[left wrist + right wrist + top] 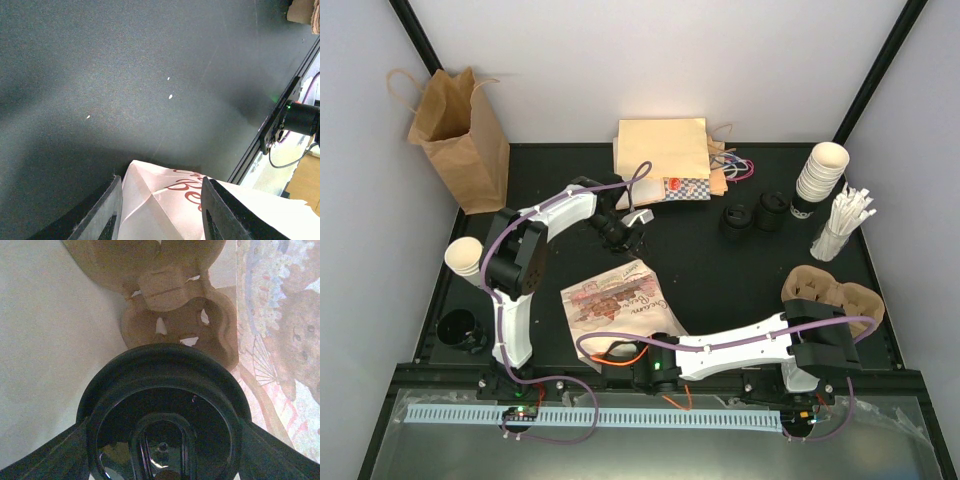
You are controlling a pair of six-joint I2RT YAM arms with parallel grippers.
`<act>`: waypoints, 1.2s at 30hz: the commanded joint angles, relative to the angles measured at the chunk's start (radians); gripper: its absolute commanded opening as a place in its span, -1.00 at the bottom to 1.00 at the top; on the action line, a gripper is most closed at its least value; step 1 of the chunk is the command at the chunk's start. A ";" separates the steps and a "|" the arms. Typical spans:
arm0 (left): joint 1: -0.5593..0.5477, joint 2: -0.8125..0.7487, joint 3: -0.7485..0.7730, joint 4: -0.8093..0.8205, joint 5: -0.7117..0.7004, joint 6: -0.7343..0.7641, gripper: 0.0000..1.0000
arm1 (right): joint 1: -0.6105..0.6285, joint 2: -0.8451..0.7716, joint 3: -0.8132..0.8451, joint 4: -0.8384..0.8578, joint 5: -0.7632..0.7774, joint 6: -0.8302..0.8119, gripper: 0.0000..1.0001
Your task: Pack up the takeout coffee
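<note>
The takeout coffee fills the right wrist view, its round black lid between the two fingers of my right gripper, which is shut on it. It sits inside the printed white paper bag, with a brown pulp carrier just ahead of it in the bag. From above, the right gripper reaches into the bag's near opening, and the cup is hidden. My left gripper is at the bag's far end, its fingers part open on either side of the folded corner.
A standing brown paper bag is at the back left, flat bags at the back middle. Black lids, stacked cream cups, stirrers and another carrier lie right. A cream cup and a black lid stand left.
</note>
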 commanded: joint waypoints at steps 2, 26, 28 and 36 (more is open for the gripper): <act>-0.005 0.019 0.028 -0.039 0.007 0.031 -0.10 | -0.027 -0.011 -0.002 -0.092 -0.016 0.036 0.09; -0.015 0.028 0.029 -0.045 0.005 0.028 -0.11 | -0.002 -0.115 -0.031 0.132 -0.070 -0.008 0.02; -0.015 0.028 0.029 -0.045 0.003 0.027 -0.11 | -0.002 -0.117 -0.026 0.129 -0.050 -0.012 0.02; -0.016 0.032 0.048 -0.056 0.003 0.024 -0.11 | 0.018 -0.174 -0.023 0.142 0.000 -0.050 0.00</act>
